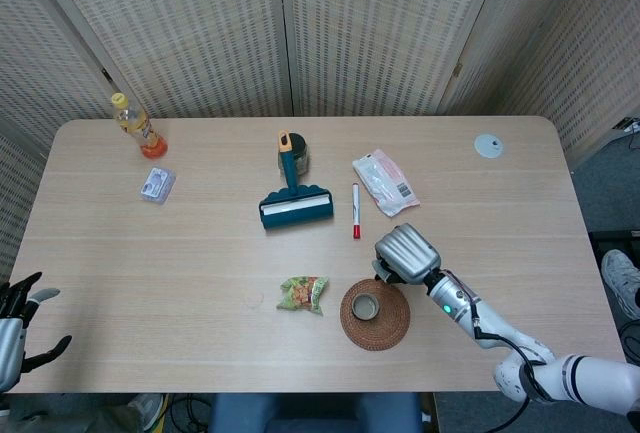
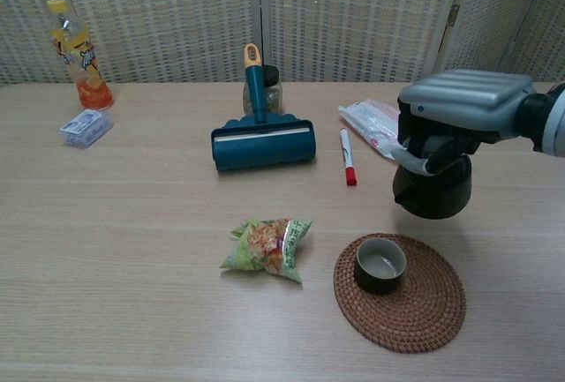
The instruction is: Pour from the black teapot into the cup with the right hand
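You have the black teapot (image 2: 433, 190) in your right hand (image 2: 452, 110), the fingers curled down over its top from above; it hangs clear of the table, just behind and to the right of the cup (image 2: 380, 264), with the spout end turned toward the cup's side. The lift and most of the carry look done, I'd judge; what is left is to bring the spout over the rim and tilt, and nothing shows liquid in the cup yet (its inside reads pale and dry, though the view is too coarse to be sure).

The teapot is a squat, rounded, matte black body; the cup is a short dark cylinder with a lighter lining, sitting near the centre of a round woven coaster (image 2: 428, 312) of brown coiled fibre, which should grip it a little. The table (image 2: 132, 241) is smooth pale wood grain. Left of the cup lies a crinkled green snack packet (image 2: 267, 247); behind the cup, a red-capped marker (image 2: 347, 157).

Your left hand (image 1: 18, 318) hovers far left of the cup at the table's edge, fingers spread, holding nothing.
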Available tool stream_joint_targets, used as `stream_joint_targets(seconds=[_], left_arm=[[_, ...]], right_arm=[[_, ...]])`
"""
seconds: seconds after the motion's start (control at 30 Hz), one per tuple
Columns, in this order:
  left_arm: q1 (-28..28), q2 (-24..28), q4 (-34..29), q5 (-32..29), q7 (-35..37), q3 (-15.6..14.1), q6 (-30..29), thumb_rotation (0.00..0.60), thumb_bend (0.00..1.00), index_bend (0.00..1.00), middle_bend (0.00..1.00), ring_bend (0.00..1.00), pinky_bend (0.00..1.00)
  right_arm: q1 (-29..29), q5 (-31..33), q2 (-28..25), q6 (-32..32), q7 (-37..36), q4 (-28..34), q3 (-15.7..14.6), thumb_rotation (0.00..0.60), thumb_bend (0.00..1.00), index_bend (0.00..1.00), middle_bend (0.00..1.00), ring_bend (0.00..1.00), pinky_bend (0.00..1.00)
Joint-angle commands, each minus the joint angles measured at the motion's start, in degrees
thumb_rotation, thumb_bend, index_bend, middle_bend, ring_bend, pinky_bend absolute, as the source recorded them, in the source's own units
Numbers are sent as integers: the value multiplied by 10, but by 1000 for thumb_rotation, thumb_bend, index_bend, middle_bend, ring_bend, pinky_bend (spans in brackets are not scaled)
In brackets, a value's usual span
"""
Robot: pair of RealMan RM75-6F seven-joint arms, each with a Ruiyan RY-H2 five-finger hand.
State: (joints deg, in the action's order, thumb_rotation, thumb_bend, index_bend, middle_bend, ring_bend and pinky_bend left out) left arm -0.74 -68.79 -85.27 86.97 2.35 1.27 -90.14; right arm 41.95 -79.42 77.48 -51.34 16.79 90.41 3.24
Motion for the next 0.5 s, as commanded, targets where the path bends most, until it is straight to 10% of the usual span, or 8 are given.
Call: stream_joint_targets(seconds=[0.03,0.5], left_arm=[[-1,0,0,0,0,-1,0,600,183,278,104,120,39],[-7,-1,4,0,6,-2,-7,600,184,278,104,120,39]], right_arm=[[2,-7,-5,6,7,9,-7,570,586,1000,953,911,633],[12,-22,-7,23,54,28,-21,570,586,1000,953,911,633]])
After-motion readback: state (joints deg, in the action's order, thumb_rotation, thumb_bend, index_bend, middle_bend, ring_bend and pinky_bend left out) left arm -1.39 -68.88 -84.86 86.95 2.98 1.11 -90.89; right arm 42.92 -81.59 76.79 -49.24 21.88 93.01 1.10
